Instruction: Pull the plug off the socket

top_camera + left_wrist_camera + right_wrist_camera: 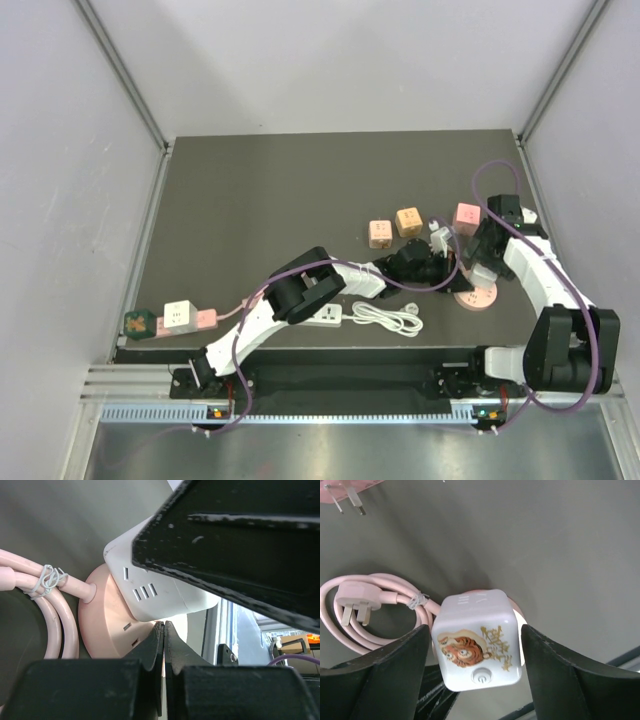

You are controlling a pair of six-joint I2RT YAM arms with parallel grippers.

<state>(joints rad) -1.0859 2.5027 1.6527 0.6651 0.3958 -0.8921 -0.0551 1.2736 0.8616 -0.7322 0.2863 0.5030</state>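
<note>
Straddling the white cube plug (476,645), seated in pink round socket (107,625) on bench (545,540), right tool (473,630) stands open, unclamped; left tool (164,626) shut, empty, tips on socket. Risk: socket lifts w/ plug if pin slips.

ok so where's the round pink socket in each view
Top external: socket right of centre, toward the near edge.
Left wrist: lower left, under the white cube plug.
Right wrist: just a pink sliver behind the cube plug.
Shared landmark: the cube plug standing in it.
</note>
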